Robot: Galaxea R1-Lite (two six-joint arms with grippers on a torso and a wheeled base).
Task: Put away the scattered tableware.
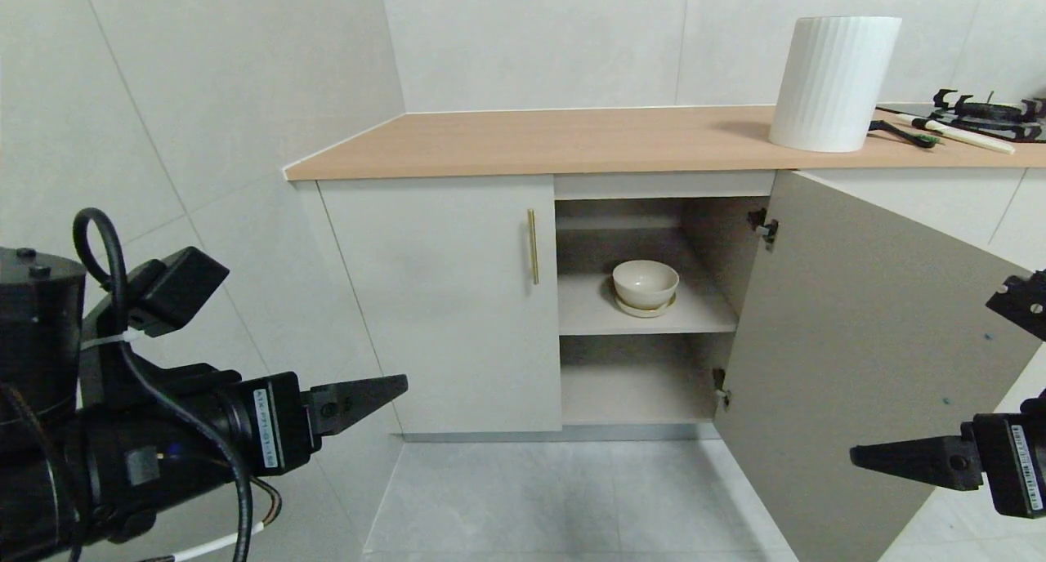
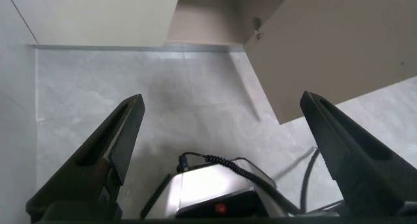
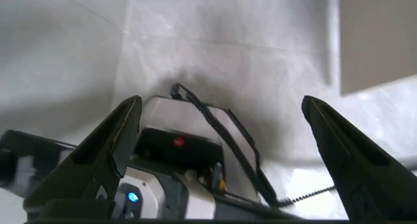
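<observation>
My left end effector (image 2: 221, 107) hangs low at left over the floor (image 1: 556, 497), opened wide, nothing in it. Cabinet's left door (image 1: 441, 301) is shut. In the open compartment the bowl (image 1: 645, 283) sits on a small plate (image 1: 644, 307), on the upper shelf (image 1: 588, 309). The right door (image 1: 850, 358) stands open. A white ribbed container (image 1: 833, 84) is on the tabletop (image 1: 531, 141) above. My right end effector (image 3: 221, 107) is low at right, also wide open & empty.

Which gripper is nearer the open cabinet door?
Right. The right gripper sits low in front of the open cabinet door; the left gripper is across by the closed door.
</observation>
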